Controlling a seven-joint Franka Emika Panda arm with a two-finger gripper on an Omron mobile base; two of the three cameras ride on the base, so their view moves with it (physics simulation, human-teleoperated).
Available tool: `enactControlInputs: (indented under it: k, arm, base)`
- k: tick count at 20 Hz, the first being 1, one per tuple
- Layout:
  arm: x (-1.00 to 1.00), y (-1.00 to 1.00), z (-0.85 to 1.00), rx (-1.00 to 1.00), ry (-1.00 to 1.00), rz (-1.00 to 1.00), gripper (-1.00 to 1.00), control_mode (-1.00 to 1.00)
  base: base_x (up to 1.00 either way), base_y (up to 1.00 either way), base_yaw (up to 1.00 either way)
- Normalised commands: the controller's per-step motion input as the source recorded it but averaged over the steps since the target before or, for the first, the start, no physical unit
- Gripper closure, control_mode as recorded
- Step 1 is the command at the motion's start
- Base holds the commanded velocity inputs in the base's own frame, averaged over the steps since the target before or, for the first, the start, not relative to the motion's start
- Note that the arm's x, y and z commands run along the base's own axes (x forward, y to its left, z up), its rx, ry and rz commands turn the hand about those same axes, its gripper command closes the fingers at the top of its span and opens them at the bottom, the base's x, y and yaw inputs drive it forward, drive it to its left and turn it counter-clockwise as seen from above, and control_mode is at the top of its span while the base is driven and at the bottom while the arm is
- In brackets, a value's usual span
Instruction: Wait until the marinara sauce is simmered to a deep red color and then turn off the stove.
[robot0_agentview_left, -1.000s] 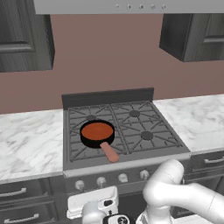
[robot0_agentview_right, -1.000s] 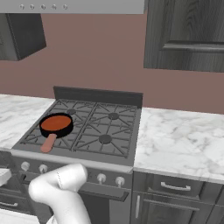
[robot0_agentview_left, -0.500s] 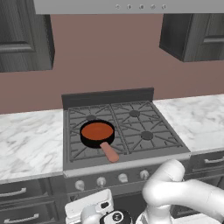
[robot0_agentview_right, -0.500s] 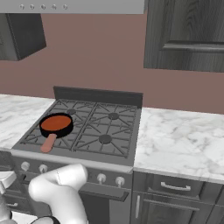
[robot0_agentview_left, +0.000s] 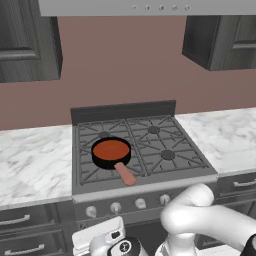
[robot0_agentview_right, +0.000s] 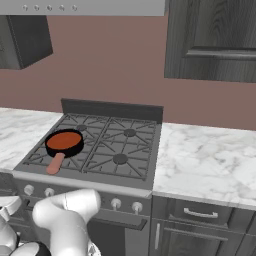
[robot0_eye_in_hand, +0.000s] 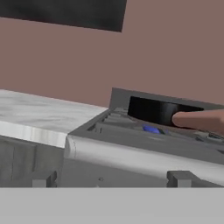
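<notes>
Two-finger gripper (robot0_eye_in_hand: 113, 178), small dark tips rising at the bottom of the hand view, jaws spread wide with nothing between them, hanging low in front of the range and looking almost level across its front lip. The white Franka arm (robot0_agentview_left: 210, 220) is folded down and forward: a big rounded elbow sits in front of the knob row in both base views, with the wrist tucked below and to the left, near the lower edge of the left base view. Judged reason for the low pose: it puts the open hand near the controls while the sauce is left to cook, so a knob can be reached without a long swing. Just beyond the fingers, the grey metal gas stove (robot0_agentview_left: 150, 187) with black grates, a dark back panel and small round silver knobs (robot0_agentview_left: 116, 207) along its front face; none is touched. A small blue glow (robot0_eye_in_hand: 151, 129) shows under the grate in the hand view, probably the lit burner. On the front left burner sits the small black pan (robot0_agentview_left: 111, 154) with its salmon-pink handle (robot0_agentview_left: 125, 174) pointing toward the near edge, slightly right. The marinara sauce (robot0_agentview_left: 111, 149), a flat smooth disc, fills the pan and reads orange-red, not yet a deep red to my eye, so waiting looks right. White marbled counter (robot0_agentview_left: 35, 160) flanks the stove on both sides; dark wood cabinets (robot0_agentview_right: 210, 40) hang above, far right and far left.
</notes>
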Motion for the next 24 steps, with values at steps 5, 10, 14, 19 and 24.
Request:
enactControlInputs:
  k: [5,10,14,19,24]
  arm:
    - [0.17,0.0,-0.12,0.04,-0.08,0.0,-1.0,-1.0]
    - [0.08,0.0,-0.13,0.05,-0.12,0.0,-1.0,-1.0]
    - [0.09,0.0,-0.15,0.04,-0.1,0.0,-1.0,-1.0]
    - [0.06,0.0,-0.13,0.02,-0.05,-0.01,-1.0,-1.0]
    - [0.09,0.0,-0.07,0.01,-0.02,0.0,-1.0,-1.0]
  base:
    - [0.0,0.0,0.0]
    - [0.0,0.0,0.0]
    - [0.0,0.0,0.0]
    - [0.0,0.0,0.0]
    - [0.0,0.0,0.0]
